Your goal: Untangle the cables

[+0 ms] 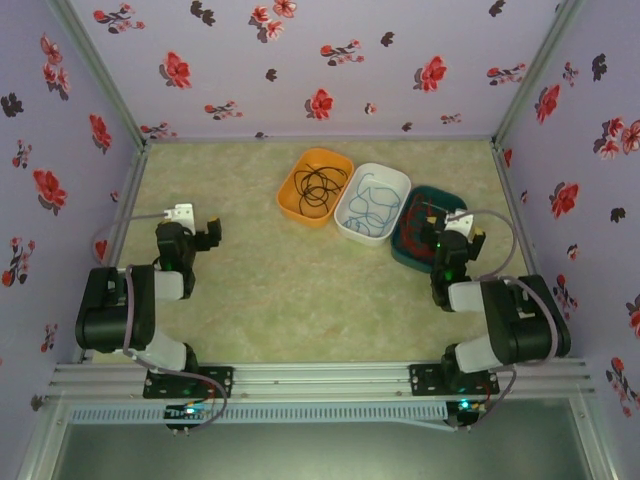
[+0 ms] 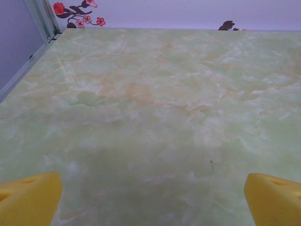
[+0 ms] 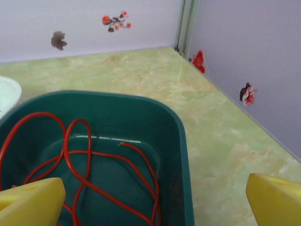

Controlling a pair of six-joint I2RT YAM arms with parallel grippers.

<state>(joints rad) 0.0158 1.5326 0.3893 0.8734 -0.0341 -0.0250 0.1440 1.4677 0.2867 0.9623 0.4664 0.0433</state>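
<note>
Three thin cables lie apart, each in its own tray. The black cable [image 1: 318, 183] coils in an orange tray [image 1: 284, 200], and the blue cable [image 1: 372, 205] loops in a white tray [image 1: 400, 180]. The red cable [image 1: 418, 225] [image 3: 77, 155] lies in loose loops on the floor of a dark green tray [image 1: 400, 250] [image 3: 183, 155]. My right gripper [image 1: 468, 235] [image 3: 155, 200] hangs open over that tray's near right part, nothing between its yellow fingertips [image 3: 275, 200]. My left gripper [image 1: 208, 232] [image 2: 153, 197] stands open and empty over bare table at the left.
The marbled green table [image 1: 270, 280] is walled by lilac flowered panels on three sides. The three trays sit side by side at the back right. A corner post [image 3: 186, 23] stands beyond the green tray, with open tabletop to the tray's right.
</note>
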